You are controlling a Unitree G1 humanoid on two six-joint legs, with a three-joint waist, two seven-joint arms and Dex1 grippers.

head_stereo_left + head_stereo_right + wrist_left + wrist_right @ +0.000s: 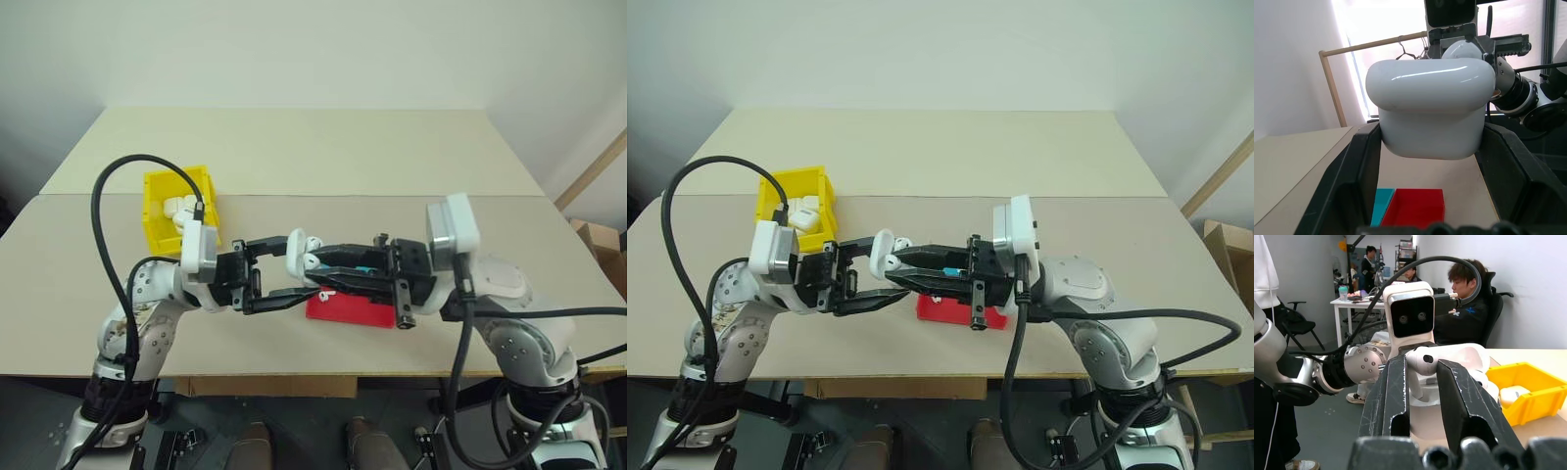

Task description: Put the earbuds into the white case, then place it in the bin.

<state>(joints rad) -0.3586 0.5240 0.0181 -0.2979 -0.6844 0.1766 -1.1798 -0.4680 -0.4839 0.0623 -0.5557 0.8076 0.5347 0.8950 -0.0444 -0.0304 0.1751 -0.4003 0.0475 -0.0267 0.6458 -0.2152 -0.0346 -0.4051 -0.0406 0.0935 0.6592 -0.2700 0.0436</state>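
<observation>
Pinching one of the earbuds (1422, 358) between its fingers, the right gripper (315, 262) points straight across at the white case (1430, 110). The left gripper (291, 276) is holding that case, lid open, touching close. The bin (155, 217) waits off to the left.

- No readable text, label, brand, number or sign anywhere.
- Small blue-white mark on a seated person's dark top (1465, 318), too small to read.
</observation>
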